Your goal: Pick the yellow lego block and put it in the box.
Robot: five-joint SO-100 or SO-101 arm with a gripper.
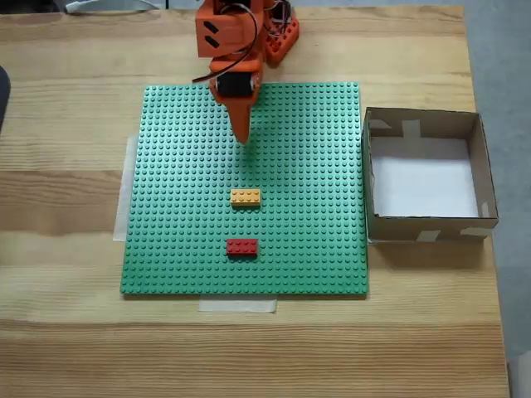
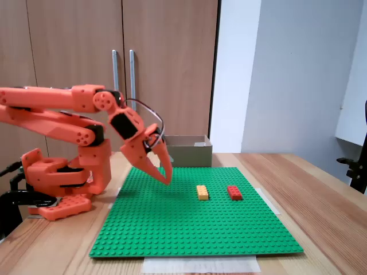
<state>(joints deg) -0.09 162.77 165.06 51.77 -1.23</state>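
The orange plastic pincer [image 1: 241, 135] tapers to a narrow wedge, its two pointed fingers pressed together with nothing between them; in the side-on fixed view its tip [image 2: 167, 180] hangs just above the studded green baseplate [image 1: 166, 249], angled downward from a jointed orange arm [image 2: 57, 100] with smooth moulded segments and a looping black cable. In the top-down fixed view the tip sits over the baseplate's upper middle, nearer the top edge than the bottom. Below it, near the plate's centre and well apart from the pincer, lies the yellow lego block [image 1: 245, 197], a small yellow-orange rectangular brick with rows of studs, its long side running parallel to the plate's bottom edge; in the side-on view it [image 2: 202, 192] rests flat on the studs. A red brick [image 1: 242, 247] of like shape and size lies further toward the plate's bottom edge, close to the yellow one but not touching. The baseplate is square, covered in a fine grid of bumps, and is held to the pale, grained wooden bench [image 1: 66, 348] by pale tape strips at its left and bottom edges. Just beside the plate's right edge stands the box [image 1: 423, 226], square and shallow, with matte brown cardboard walls patched with pale tape and a white bottom.
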